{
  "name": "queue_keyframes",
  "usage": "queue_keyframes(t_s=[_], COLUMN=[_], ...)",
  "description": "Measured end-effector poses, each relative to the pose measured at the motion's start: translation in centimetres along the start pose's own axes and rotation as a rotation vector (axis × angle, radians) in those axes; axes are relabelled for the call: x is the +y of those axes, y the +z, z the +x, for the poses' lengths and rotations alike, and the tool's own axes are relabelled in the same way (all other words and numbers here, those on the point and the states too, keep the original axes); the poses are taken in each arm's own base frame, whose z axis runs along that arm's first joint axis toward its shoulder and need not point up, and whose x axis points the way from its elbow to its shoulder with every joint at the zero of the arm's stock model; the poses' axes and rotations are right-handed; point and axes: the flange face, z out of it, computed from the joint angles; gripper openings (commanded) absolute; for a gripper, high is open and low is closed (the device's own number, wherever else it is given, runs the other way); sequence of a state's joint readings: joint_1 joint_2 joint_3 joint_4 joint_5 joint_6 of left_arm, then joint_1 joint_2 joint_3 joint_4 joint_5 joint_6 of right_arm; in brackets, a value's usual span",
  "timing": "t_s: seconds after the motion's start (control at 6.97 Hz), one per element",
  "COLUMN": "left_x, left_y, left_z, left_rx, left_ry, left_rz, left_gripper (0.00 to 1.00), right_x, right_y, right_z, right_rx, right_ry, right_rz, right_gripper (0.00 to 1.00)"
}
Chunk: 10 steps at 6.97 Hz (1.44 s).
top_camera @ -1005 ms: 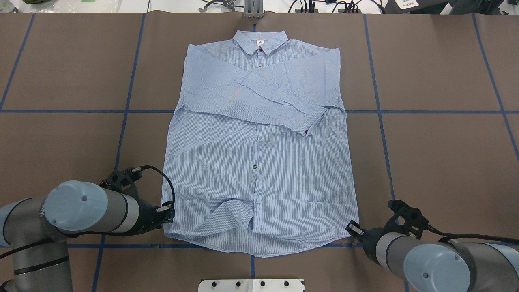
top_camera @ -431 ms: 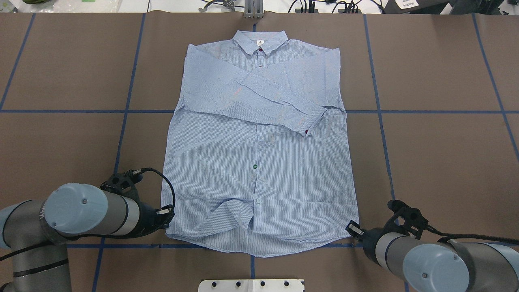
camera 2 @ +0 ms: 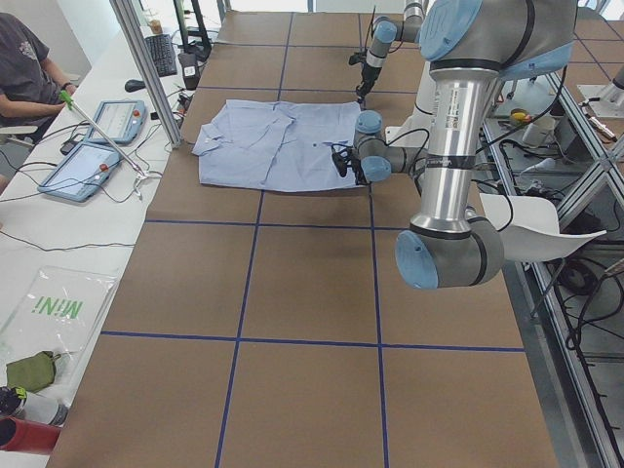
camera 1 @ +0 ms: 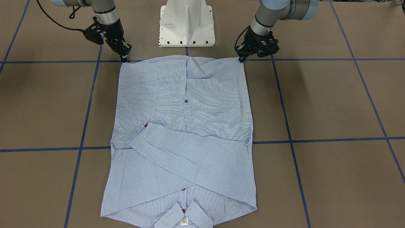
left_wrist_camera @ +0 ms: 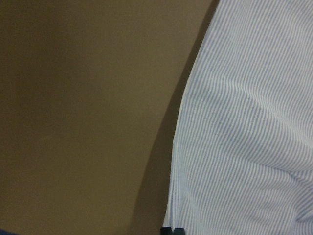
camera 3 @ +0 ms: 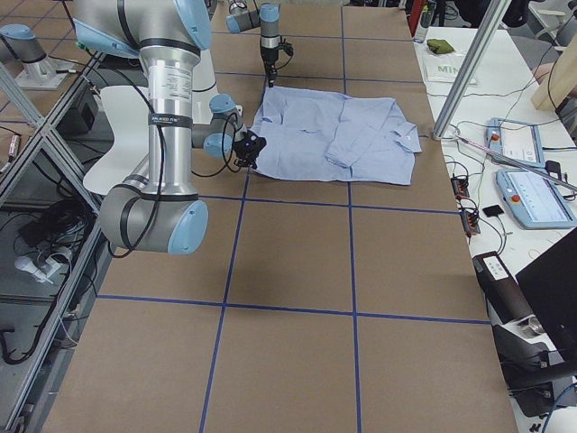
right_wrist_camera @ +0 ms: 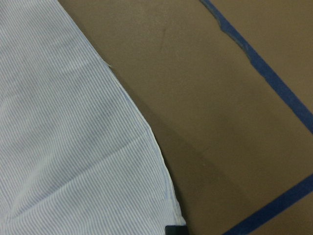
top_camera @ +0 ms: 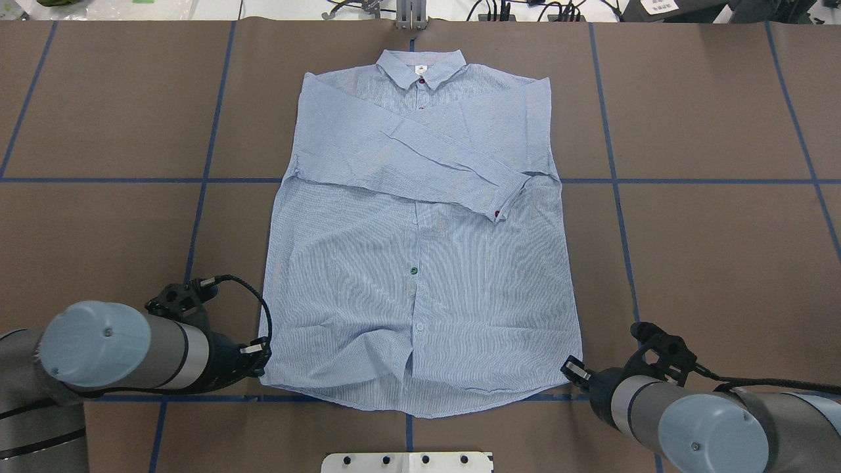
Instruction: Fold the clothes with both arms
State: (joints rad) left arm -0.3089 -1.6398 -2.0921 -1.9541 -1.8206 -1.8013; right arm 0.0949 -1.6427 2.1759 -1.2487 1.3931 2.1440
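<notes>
The light blue striped shirt [top_camera: 420, 263] lies flat, buttons up, with its collar [top_camera: 420, 66] at the far edge and both sleeves folded across the chest. My left gripper [top_camera: 263, 360] is low at the hem's left corner and shut on it. In the left wrist view the shirt [left_wrist_camera: 244, 122] ends right at the fingertips [left_wrist_camera: 172, 230]. My right gripper [top_camera: 573, 372] is shut on the hem's right corner; its wrist view shows the corner of the shirt [right_wrist_camera: 63, 137] meeting the fingertip [right_wrist_camera: 176, 229]. In the front-facing view the left gripper [camera 1: 241, 59] and right gripper [camera 1: 124, 58] pin the two hem corners.
The white pedestal base [camera 1: 187, 23] stands just behind the hem. Blue tape lines [top_camera: 105, 180] cross the brown table cover. Cables and a grey bracket [top_camera: 410, 16] sit past the collar. A seated person [camera 2: 24, 68] and two tablets [camera 2: 88, 166] are beyond the table's far side.
My left arm has moved only slightly, and its gripper has closed on the hem's left corner. The right arm has barely moved.
</notes>
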Motion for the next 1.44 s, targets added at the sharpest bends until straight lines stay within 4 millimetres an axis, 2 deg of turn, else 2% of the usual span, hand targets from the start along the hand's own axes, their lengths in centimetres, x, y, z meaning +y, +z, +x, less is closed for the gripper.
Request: queue_keyframes(t_s=[0.14,0.43,0.57,0.72,0.86,1.0,1.15,1.44], left_x=[0.6,1.6,1.0,-0.1,-0.8,-1.0,-1.0,-1.1], left_y=[-1.9,-5.8,-7.1,-7.9,-8.0,-8.0,-7.8,-7.1], left_z=[-0.5,0.1,0.5,0.7,0.7,0.7,0.8,1.1], left_rx=[0.011,0.058,0.077,0.085,0.083,0.082,0.081,0.074], left_ry=[0.003,0.009,-0.001,-0.018,-0.029,-0.032,-0.032,-0.035], left_rz=[-0.032,-0.094,-0.096,-0.094,-0.098,-0.102,-0.105,-0.106], left_gripper=[0.00,0.00,0.00,0.00,0.00,0.00,0.00,0.00], right_x=[-0.6,-2.0,-2.4,-2.7,-2.5,-1.9,-1.2,0.1], right_y=[-1.7,-5.9,-8.0,-8.6,-7.4,-5.2,-2.6,0.3], right_z=[0.5,1.0,0.7,0.5,0.5,0.3,0.2,0.8], right_rx=[-0.007,-0.032,-0.053,-0.060,-0.048,-0.031,-0.006,0.032], right_ry=[0.002,0.009,0.017,0.022,0.020,0.016,0.012,-0.005], right_rz=[-0.005,-0.021,-0.034,-0.040,-0.036,-0.030,-0.025,-0.028], right_gripper=[0.00,0.00,0.00,0.00,0.45,0.56,0.57,0.62])
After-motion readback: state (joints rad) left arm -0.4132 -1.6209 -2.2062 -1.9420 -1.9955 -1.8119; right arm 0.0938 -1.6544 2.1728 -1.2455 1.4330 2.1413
